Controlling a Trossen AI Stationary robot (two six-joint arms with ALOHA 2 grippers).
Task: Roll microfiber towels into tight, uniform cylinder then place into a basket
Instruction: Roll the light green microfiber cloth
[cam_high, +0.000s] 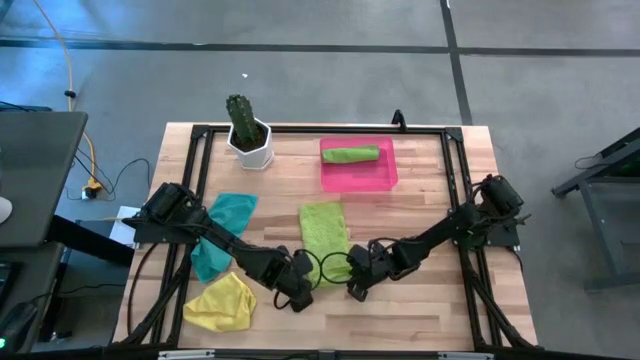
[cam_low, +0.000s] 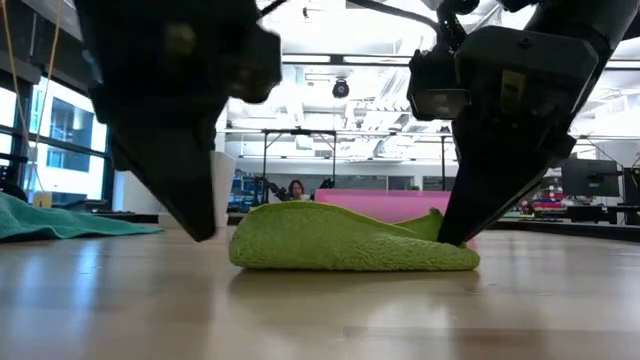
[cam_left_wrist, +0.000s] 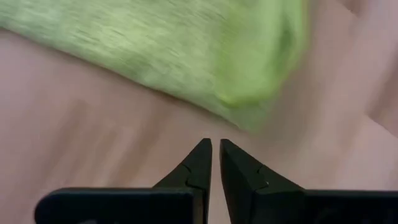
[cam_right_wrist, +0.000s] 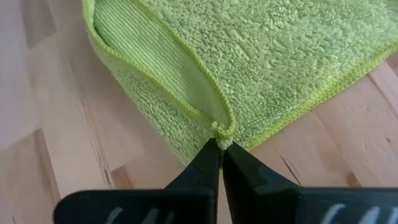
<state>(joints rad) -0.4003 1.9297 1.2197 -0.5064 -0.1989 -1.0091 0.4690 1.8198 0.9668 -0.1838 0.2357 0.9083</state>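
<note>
Right gripper (cam_right_wrist: 220, 148) pinched on green towel's (cam_right_wrist: 261, 62) folded corner; left gripper (cam_left_wrist: 215, 149) nearly closed, empty, just beside that towel; rolled green towel (cam_high: 350, 154) in basket (cam_high: 385, 178).

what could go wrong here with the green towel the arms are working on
The right gripper pinches only the hem corner of the lime green towel, so it may slip free. The left gripper sits near-shut, off the cloth, so the fold may go uneven. The teal towel under the left arm could get dragged.
</note>
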